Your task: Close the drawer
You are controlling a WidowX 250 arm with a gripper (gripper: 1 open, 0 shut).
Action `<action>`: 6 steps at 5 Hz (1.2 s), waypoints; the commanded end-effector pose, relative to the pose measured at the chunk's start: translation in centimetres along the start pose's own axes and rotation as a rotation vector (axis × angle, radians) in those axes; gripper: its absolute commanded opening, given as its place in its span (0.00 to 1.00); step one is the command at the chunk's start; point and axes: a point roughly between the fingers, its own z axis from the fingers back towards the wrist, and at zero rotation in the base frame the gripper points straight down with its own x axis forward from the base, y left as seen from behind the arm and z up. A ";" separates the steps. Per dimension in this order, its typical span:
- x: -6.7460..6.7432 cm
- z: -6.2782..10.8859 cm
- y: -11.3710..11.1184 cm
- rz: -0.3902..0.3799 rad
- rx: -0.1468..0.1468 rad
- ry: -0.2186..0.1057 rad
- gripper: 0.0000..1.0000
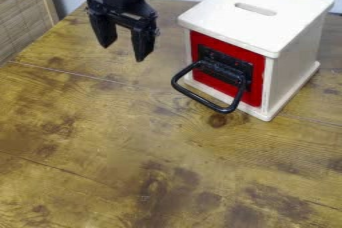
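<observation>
The drawer (227, 70) is a red front panel with a black inset plate, set in a cream-white cube box (261, 22) with a slot on top. Its large black loop handle (205, 88) sticks out toward the front left over the table. The red front sits about flush with the box face. My black gripper (120, 46) hangs to the left of the box, above the table, with its two fingers spread apart and nothing between them. It is clear of the handle.
The wooden table (120, 152) stretches to the front and left. A slatted wooden panel (20, 12) stands at the far left. A dark knot (217, 121) marks the wood just below the handle.
</observation>
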 end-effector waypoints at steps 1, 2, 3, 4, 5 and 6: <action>0.9 2.1 1.3 0.050 0.007 -0.079 1.00; 1.0 2.4 1.3 0.068 0.003 -0.080 1.00; 0.9 2.3 0.4 0.027 -0.007 -0.080 1.00; 0.9 2.2 -0.5 -0.005 -0.017 -0.074 1.00; 1.2 1.6 -1.6 -0.006 -0.020 -0.066 1.00; 1.2 1.5 -2.5 0.002 -0.018 -0.062 1.00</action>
